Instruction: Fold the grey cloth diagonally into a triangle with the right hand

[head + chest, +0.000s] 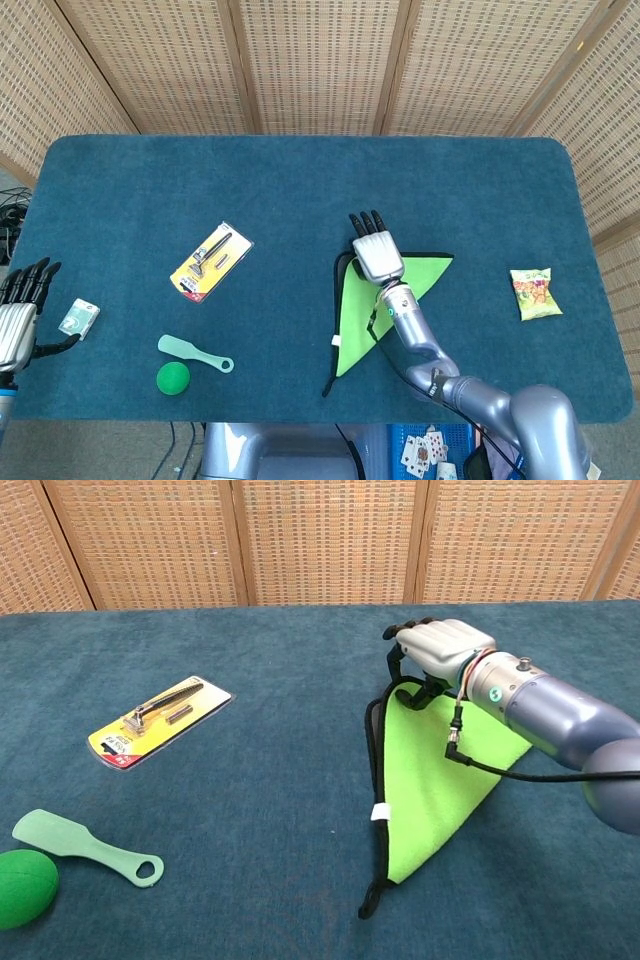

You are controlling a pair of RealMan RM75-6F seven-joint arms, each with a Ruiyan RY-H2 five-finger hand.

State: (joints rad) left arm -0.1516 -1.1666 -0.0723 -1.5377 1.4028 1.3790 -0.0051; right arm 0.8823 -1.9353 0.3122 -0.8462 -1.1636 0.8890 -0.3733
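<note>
The grey cloth [352, 325] [430, 790] lies right of the table's middle, folded over so its lime-green underside faces up as a triangle, with a dark grey edge showing along its left side. My right hand [376, 255] [440, 650] is at the cloth's far left corner, fingers curled down and gripping the cloth there. Its forearm crosses the green triangle. My left hand [20, 310] rests at the table's left edge with fingers apart and nothing in it.
A yellow razor pack [211, 261] [160, 720] lies left of centre. A pale green spatula [193, 353] [85, 846] and a green ball [173, 377] [25, 887] sit near the front left. A small packet [78, 317] lies beside my left hand. A snack bag [535, 293] is at the right.
</note>
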